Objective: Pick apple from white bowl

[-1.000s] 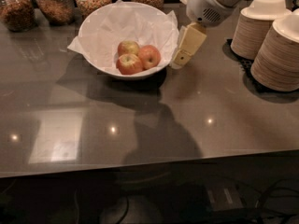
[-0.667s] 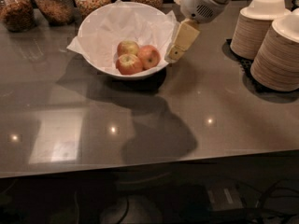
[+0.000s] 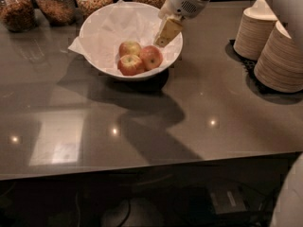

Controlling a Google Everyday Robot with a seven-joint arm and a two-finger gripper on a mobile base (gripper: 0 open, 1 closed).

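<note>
Apple (image 3: 151,56), the reddest of three, lies in the white bowl (image 3: 165,63), which stands near the far edge of the tabletop (image 3: 213,122), a little left of its middle. In the camera view we see the gripper (image 3: 161,40) reaching down from the far right corner and slanting into the bowl over its right-hand rim. Its tip hangs just above the crinkled paper (image 3: 113,27) that lines the bowl. Whether the gripper is spread or closed, we cannot tell from this angle; it holds nothing that we can see.

The coming move turns on one relation. The apple sits just beside the gripper's tip, on the side toward the near edge of the table and a touch lower, close but apart. We judge that a short drop toward the near edge would bring the tip over the fruit. The apple is round, so no axis favours one line of approach over another.

Crowding is the risk. The red apple touches an orange-red apple (image 3: 131,65) on its left, and a paler apple (image 3: 130,48) lies just behind that pair, toward the far edge. Only the red apple's right side, facing the bowl wall, looks free, and the gap there seems narrow.

Along the far edge stand jars (image 3: 56,4) of dry goods. Near the right edge, well apart from the bowl, rise stacks of tan disposable bowls (image 3: 279,56).
</note>
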